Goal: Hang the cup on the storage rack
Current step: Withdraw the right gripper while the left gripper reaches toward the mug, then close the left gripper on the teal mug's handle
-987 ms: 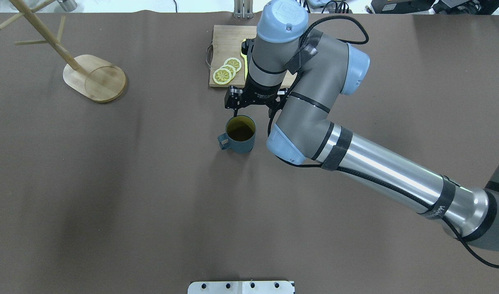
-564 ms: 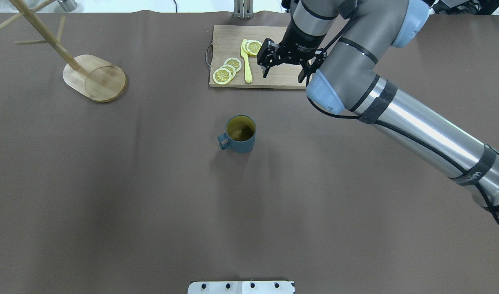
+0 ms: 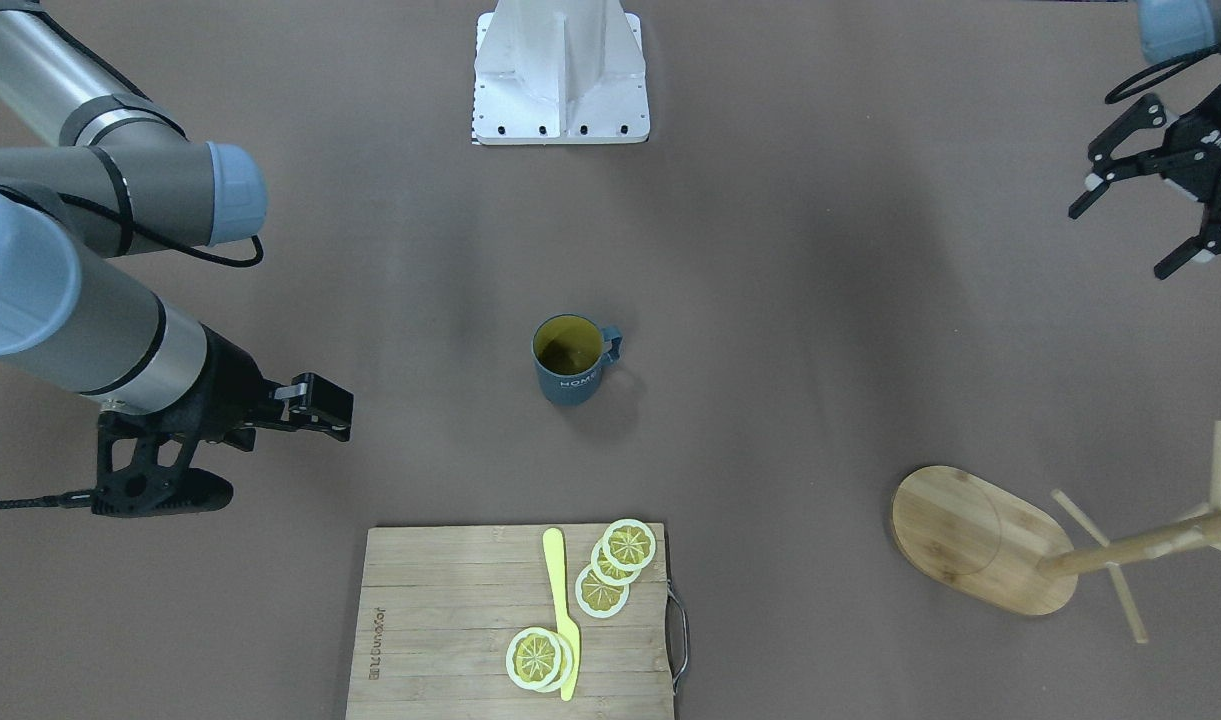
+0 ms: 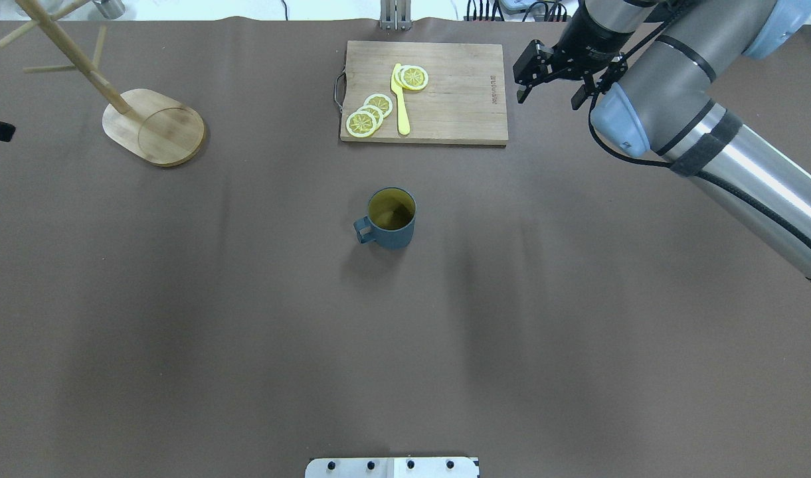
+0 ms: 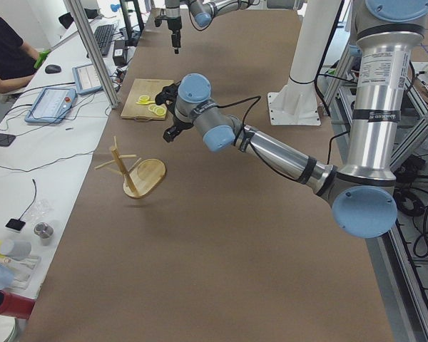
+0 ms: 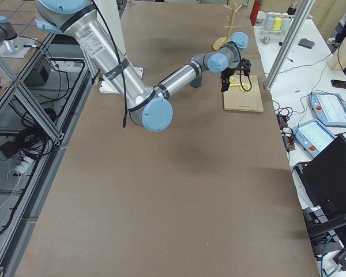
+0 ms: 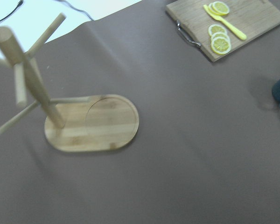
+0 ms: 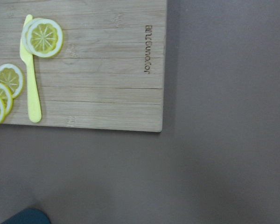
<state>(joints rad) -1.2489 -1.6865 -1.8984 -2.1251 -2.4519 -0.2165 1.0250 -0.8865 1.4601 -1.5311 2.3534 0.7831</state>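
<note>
The dark teal cup (image 4: pixel 390 218) stands upright at the table's middle, handle toward the robot's left; it also shows in the front view (image 3: pixel 568 358). The bamboo storage rack (image 4: pixel 154 126) stands at the far left, with empty pegs; the left wrist view shows it close (image 7: pixel 91 122). My right gripper (image 4: pixel 550 94) is open and empty, raised just right of the cutting board, far from the cup. My left gripper (image 3: pixel 1125 238) is open and empty, in the air near the rack's side of the table.
A bamboo cutting board (image 4: pixel 445 99) with lemon slices (image 4: pixel 368 114) and a yellow knife (image 4: pixel 400 99) lies at the table's far side. A white mounting plate (image 4: pixel 392 467) sits at the near edge. Brown cloth covers the table.
My right gripper has pulled away from just above the cup, moving far and right past the cutting board. The cup has stayed in place. A left fingertip now shows at the overhead view's left edge.
</note>
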